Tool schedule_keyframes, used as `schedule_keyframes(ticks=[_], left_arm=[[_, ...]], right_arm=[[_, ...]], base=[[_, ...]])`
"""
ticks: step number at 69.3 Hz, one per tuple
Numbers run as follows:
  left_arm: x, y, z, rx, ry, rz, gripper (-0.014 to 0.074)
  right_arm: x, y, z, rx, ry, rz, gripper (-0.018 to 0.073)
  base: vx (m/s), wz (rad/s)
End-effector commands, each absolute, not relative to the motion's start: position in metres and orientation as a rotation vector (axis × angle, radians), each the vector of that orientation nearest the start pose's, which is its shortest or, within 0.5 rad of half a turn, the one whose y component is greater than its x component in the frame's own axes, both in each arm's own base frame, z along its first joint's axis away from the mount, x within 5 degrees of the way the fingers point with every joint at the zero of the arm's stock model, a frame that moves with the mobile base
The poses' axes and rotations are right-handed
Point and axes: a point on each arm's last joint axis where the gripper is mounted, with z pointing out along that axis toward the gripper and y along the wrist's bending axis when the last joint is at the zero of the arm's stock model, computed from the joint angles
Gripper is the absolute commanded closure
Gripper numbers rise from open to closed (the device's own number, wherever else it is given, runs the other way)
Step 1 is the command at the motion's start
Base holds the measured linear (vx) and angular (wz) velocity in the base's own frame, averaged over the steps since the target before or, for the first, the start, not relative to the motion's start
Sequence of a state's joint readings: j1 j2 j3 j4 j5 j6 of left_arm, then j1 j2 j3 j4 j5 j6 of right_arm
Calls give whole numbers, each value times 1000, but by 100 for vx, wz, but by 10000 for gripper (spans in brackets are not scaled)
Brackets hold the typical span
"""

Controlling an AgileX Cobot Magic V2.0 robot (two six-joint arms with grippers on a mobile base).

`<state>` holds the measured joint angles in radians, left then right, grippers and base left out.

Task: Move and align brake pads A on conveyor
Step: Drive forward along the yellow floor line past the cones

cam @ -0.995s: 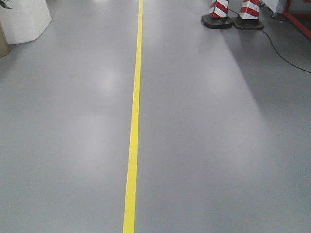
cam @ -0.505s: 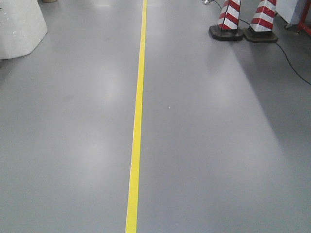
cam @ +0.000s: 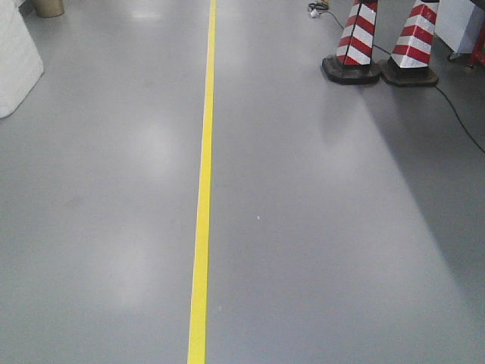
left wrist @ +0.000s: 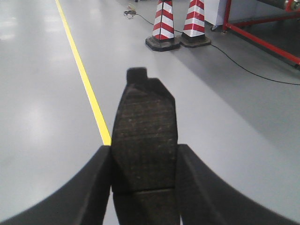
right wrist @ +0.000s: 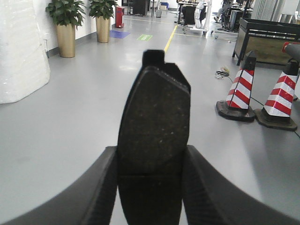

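Observation:
In the left wrist view a dark-grey brake pad (left wrist: pixel 145 122) with a thin groove across it stands between the black fingers (left wrist: pixel 101 183), and my left gripper (left wrist: pixel 144 148) is shut on it. The right wrist view shows a second brake pad (right wrist: pixel 154 112) pointing forward, with my right gripper (right wrist: pixel 150 149) shut on it. Both pads hang above grey floor. The conveyor is out of view. Neither arm shows in the front view.
A yellow floor line (cam: pixel 200 205) runs straight ahead. Two red-and-white cones (cam: pixel 356 45) (cam: pixel 413 47) stand at the far right with a black cable (cam: pixel 458 121). A white wrapped bulk (cam: pixel 14 61) sits far left. A red frame (left wrist: pixel 262 41) and planters (right wrist: pixel 66 28) show too.
The front view has rolled forward: the cones have grown and dropped lower in frame, the white bulk has slid off to the left, and the yellow line sits slightly further left.

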<state>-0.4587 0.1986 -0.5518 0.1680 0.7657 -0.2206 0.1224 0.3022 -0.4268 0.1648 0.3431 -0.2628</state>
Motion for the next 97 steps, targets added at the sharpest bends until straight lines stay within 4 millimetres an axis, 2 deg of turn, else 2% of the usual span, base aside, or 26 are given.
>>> schedule_keyframes(ticks=[1, 97], left_arm=[[37, -8, 331, 260, 1770, -297, 602], [37, -8, 331, 260, 1772, -296, 602]], right_arm=[[72, 13, 325, -213, 1568, 46, 561], [72, 13, 325, -213, 1568, 46, 561]], base=[[76, -4], [77, -4]])
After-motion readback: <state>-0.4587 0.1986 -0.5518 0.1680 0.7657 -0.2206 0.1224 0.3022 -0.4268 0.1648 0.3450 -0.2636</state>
